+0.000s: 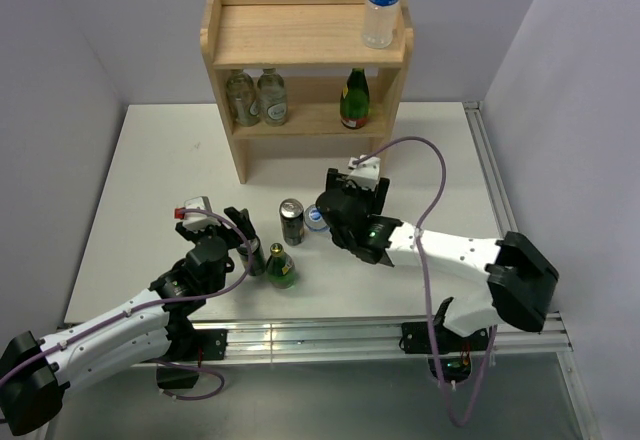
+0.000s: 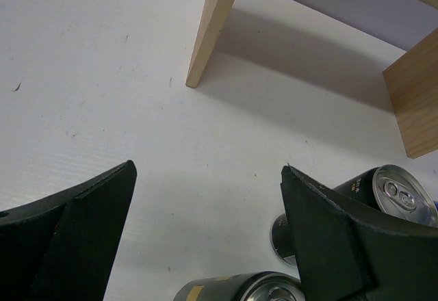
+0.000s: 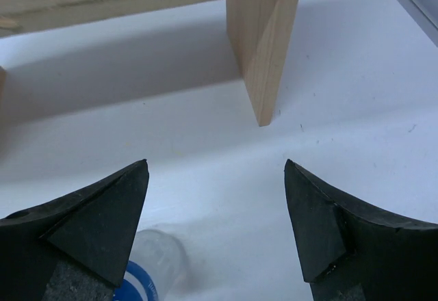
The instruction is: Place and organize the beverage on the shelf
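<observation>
The shelf (image 1: 290, 35) stands at the far side of the table (image 1: 150, 190), and only part of the beverage is on it. One water bottle (image 1: 383, 0) is upright at the right end of the top tier, and one green bottle (image 1: 354, 98) is upright toward the right of the lower tier. Two pale bottles (image 1: 272, 97) stand side by side at that tier's left end (their contents are too small to make out). The rest sits on the table in front of the shelf, between the arms: a dark can (image 1: 291, 220) (image 2: 390, 190) upright, a second green bottle (image 1: 281, 267) just nearer the bases, and a second water bottle (image 1: 317, 218) (image 3: 154, 267) just right of the can, mostly hidden under the right arm. The left gripper (image 1: 248, 240) (image 2: 205, 232) is spread wide over bare table, holding nothing. The dark can stands just off its right finger, and another can (image 2: 239, 289) shows at the bottom edge of the left wrist view. The right gripper (image 1: 357, 192) (image 3: 215, 226) is likewise spread and empty, facing the shelf's right leg, with the second water bottle beside its left finger.
</observation>
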`<move>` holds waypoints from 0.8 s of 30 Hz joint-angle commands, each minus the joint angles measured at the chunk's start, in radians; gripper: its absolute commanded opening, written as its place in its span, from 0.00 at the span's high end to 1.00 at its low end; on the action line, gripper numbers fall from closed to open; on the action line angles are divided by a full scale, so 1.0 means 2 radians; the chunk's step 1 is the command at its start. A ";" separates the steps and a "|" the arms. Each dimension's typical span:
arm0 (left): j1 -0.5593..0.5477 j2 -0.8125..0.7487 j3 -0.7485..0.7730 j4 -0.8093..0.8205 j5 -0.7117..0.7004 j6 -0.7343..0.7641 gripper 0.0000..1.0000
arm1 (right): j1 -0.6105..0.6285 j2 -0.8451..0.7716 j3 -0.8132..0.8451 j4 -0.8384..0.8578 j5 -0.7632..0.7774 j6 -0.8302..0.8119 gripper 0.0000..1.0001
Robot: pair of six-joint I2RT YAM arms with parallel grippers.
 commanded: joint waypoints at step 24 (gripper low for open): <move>0.002 0.008 0.014 0.002 -0.001 -0.006 0.06 | 0.225 -0.080 0.059 -0.377 -0.088 0.335 0.13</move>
